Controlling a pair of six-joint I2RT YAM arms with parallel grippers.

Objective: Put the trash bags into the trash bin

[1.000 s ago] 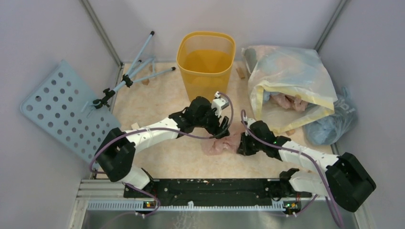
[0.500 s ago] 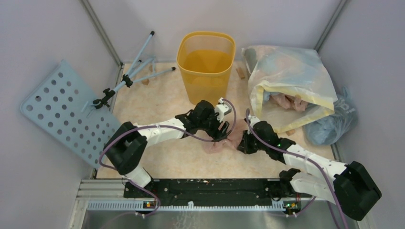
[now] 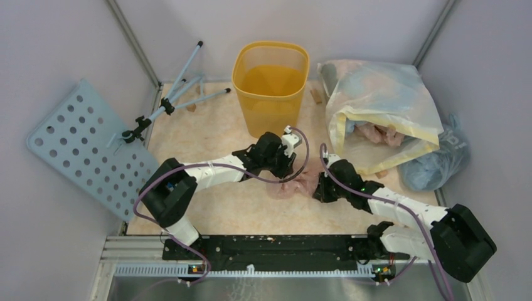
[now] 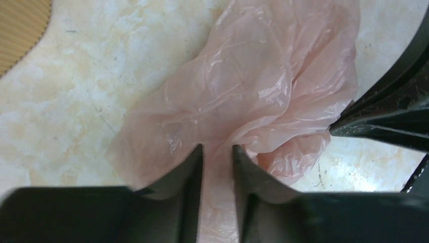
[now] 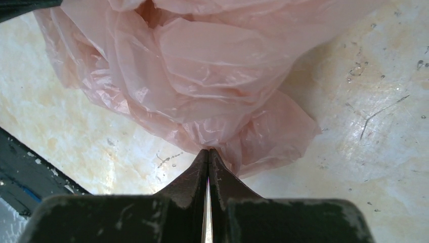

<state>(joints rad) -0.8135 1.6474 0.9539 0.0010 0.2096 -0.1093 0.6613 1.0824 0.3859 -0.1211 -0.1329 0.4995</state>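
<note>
1. At the far middle of the marbled beige desk [image 3: 213,207], upright with its mouth open: a yellow-orange translucent trash bin [image 3: 266,116].
2. In front of the trash bin on its near side, a little to its right and outside it: a pale pink trash bag [image 3: 293,185] of thin see-through film, crumpled on the desk.
3. Reaching in from the bin's near left: the left hand [image 4: 217,152], lowered onto the left part of the bag. Fingers parted by a narrow gap, with a strip of pink film showing between them. Cannot tell whether that film is actually pinched.
4. Reaching in from the bin's near right: the right hand [image 5: 208,152], fingers pressed tight together and nipping the wrinkled edge of the bag at its right end.
5. Just right of the bin: a much larger whitish-yellow sack [image 3: 376,100], slumped, with crumpled pink material showing in its mouth. Beyond that, still farther right of the bin: a grey-blue bag [image 3: 436,163] just beside the sack.
6. Left of the bin: a pale blue tripod [image 3: 169,100] lying on its side. Farther left: a pale blue perforated panel [image 3: 81,144], tilted at the desk's edge.
</note>
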